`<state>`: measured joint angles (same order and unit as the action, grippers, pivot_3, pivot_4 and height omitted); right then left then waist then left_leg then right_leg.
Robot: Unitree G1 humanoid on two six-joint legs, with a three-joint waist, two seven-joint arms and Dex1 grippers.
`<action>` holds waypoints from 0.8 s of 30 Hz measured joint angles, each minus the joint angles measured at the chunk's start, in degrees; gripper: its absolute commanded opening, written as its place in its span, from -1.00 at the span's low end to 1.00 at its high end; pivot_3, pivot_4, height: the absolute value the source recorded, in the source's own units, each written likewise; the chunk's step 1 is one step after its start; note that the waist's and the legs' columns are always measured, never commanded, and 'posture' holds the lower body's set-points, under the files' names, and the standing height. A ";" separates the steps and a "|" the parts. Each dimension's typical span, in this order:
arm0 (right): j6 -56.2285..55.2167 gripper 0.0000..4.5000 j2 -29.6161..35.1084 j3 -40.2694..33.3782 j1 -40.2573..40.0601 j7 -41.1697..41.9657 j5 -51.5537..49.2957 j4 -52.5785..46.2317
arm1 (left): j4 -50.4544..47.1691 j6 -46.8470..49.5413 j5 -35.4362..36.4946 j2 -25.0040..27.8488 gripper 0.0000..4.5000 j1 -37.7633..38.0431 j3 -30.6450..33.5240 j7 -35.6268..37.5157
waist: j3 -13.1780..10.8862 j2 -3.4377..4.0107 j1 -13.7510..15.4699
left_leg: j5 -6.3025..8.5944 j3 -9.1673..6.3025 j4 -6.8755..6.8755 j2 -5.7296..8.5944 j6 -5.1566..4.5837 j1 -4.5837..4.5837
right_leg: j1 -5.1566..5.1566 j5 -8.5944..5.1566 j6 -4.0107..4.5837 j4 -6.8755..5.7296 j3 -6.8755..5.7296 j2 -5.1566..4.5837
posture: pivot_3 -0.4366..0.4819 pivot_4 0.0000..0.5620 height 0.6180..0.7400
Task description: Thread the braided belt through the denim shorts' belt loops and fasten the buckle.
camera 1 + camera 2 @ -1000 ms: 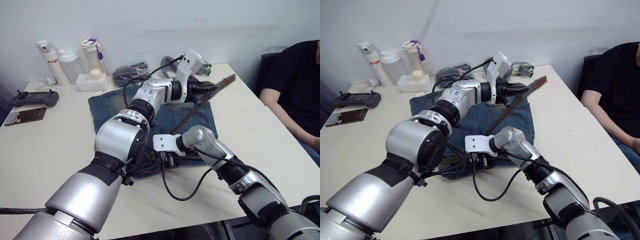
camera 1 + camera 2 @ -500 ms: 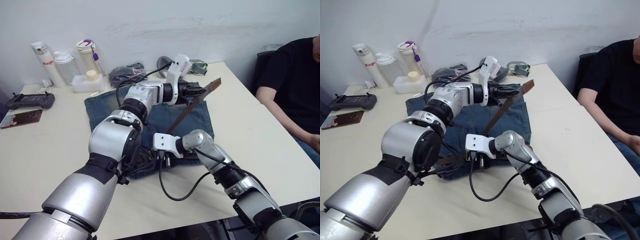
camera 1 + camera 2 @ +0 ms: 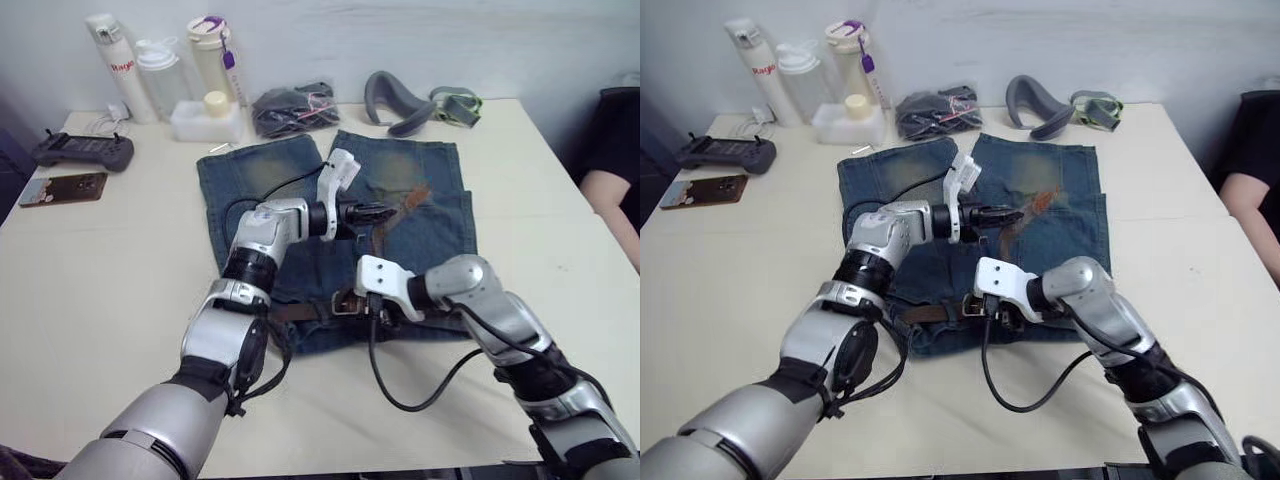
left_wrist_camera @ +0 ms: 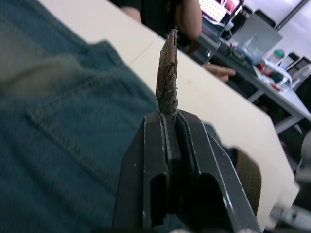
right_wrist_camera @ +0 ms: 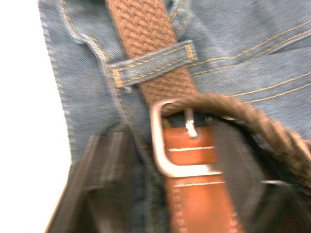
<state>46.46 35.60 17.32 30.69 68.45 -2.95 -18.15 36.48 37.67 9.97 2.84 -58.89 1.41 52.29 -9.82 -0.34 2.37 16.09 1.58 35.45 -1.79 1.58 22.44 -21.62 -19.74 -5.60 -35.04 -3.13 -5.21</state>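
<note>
The denim shorts (image 3: 262,182) lie flat on the table with the waistband nearest me. The braided belt (image 5: 146,34) runs under a belt loop (image 5: 150,65) to its silver buckle (image 5: 187,145) on tan leather. My right gripper (image 5: 167,133) is open, with one finger (image 5: 104,184) on each side of the buckle at the waistband (image 3: 347,302). My left gripper (image 3: 385,211) hovers over the middle of the shorts. It is shut on the belt's free end (image 4: 167,73), whose tan tip (image 3: 415,195) sticks out past the fingers.
Bottles (image 3: 160,65) and a white tub (image 3: 205,115) stand at the back left. A dark bundle in a bag (image 3: 290,105) and a grey curved strap (image 3: 395,100) lie behind the shorts. A controller (image 3: 85,150) rests far left, and a person's arm (image 3: 610,190) is at the right edge.
The head camera has tilted down. My left gripper has brought the belt's free end down from high above the table to just over the shorts. My right gripper has opened at the buckle.
</note>
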 measured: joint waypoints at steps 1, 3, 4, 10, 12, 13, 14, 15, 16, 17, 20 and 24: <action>2.91 0.44 2.13 -2.79 -0.30 -0.41 -1.35 -0.81 | -2.42 1.76 0.08 0.88 -1.00 2.25 -0.86 -0.04 | -0.43 -0.01 0.30 | 0.05 0.05 0.14 0.09 -0.14 0.16 | -0.02 0.03 -0.06 0.10 -0.16 -0.15 | -0.05 -0.47 1.00; 7.04 0.44 5.91 -6.31 -1.91 -1.06 -2.65 -1.44 | -5.02 3.77 0.19 2.06 -1.00 4.44 -2.03 -0.16 | -0.67 0.00 0.74 | 0.13 0.00 0.63 0.09 -0.31 0.89 | -0.29 0.11 -0.21 0.27 -0.50 -0.15 | -0.05 -0.47 1.00; 9.33 0.44 8.11 -8.61 -3.78 -1.12 -4.26 -2.78 | -7.21 4.72 0.57 3.02 -1.00 5.64 -2.34 -0.15 | -0.96 -0.02 0.92 | 0.15 0.02 0.71 0.16 -0.36 1.06 | -0.38 0.14 -0.27 0.28 -0.56 -0.21 | -0.05 -0.47 1.00; 16.40 0.44 14.93 -18.54 -8.92 -3.31 -10.50 -10.07 | -11.74 5.61 1.25 6.71 -1.00 6.67 -3.78 0.07 | -1.97 -0.17 0.89 | 0.05 0.41 0.70 0.51 -0.52 1.10 | -0.39 0.26 -0.49 0.40 -0.66 -0.28 | -0.05 -0.47 1.00; 16.67 0.44 16.53 -20.49 -10.38 -3.60 -11.55 -11.92 | -11.76 4.63 1.30 7.81 -1.00 6.69 -3.94 0.46 | -2.03 -0.27 0.83 | 0.04 0.42 0.70 0.50 -0.50 1.10 | -0.40 0.26 -0.49 0.38 -0.67 -0.27 | -0.05 -0.47 1.00; 16.60 0.44 16.79 -21.07 -10.74 -3.83 -11.74 -12.29 | -11.78 4.20 1.30 8.21 -1.00 6.68 -4.04 0.55 | -2.03 -0.28 0.82 | 0.04 0.42 0.71 0.50 -0.50 1.10 | -0.40 0.26 -0.49 0.37 -0.67 -0.27 | -0.05 -0.47 1.00; 15.95 0.44 16.90 -22.84 -11.83 -4.71 -12.27 -13.35 | -12.33 2.46 1.30 9.05 -1.00 6.70 -4.60 1.27 | -2.05 -0.31 0.72 | 0.04 0.46 0.70 0.50 -0.50 1.09 | -0.41 0.27 -0.50 0.36 -0.65 -0.27 | -0.05 -0.47 1.00; 14.99 0.44 16.96 -24.14 -12.26 -5.53 -12.48 -13.99 | -13.58 0.24 1.29 9.68 -1.00 6.69 -4.84 2.21 | -2.07 -0.33 0.53 | 0.04 0.52 0.71 0.50 -0.51 1.08 | -0.43 0.27 -0.52 0.30 -0.61 -0.28 | -0.05 -0.47 1.00; 11.94 0.44 17.87 -24.81 -13.30 -6.38 -12.26 -15.21 | -15.48 -3.73 1.33 10.51 -1.00 6.77 -5.68 4.64 | -2.08 -0.34 0.60 | 0.02 0.52 0.71 0.50 -0.49 1.08 | -0.46 0.27 -0.52 0.28 -0.62 -0.28 | -0.05 -0.47 1.00; 9.74 0.44 18.67 -24.89 -13.89 -6.82 -12.03 -15.82 | -16.83 -6.29 1.44 11.60 -1.00 6.87 -6.35 6.59 | -2.08 -0.35 0.59 | 0.01 0.53 0.70 0.49 -0.47 1.09 | -0.48 0.27 -0.52 0.28 -0.61 -0.26 | -0.05 -0.47 1.00; 1.69 0.44 20.92 -25.81 -14.44 -9.41 -9.35 -15.72 | -20.53 -17.23 1.39 15.64 -1.00 7.58 -8.09 13.23 | -2.08 -0.35 0.46 | 0.00 0.64 0.72 0.49 -0.47 1.06 | -0.52 0.27 -0.52 0.20 -0.54 -0.26 | -0.05 -0.47 1.00; -3.83 0.44 23.51 -27.64 -16.08 -10.06 -8.53 -15.99 | -19.94 -33.77 -1.12 20.39 -1.00 7.90 -11.77 20.42 | -2.08 -0.35 0.56 | -0.04 0.64 0.75 0.48 -0.48 1.03 | -0.51 0.27 -0.52 0.17 -0.54 -0.25 | -0.05 -0.47 1.00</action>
<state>42.63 59.12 -10.32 14.62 58.39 -11.48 -34.14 16.54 3.89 8.85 23.23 -51.00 -10.36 72.71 -11.90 -0.69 2.93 16.05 2.22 36.19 -1.31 1.10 23.47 -22.13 -19.47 -6.11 -34.87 -3.67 -5.46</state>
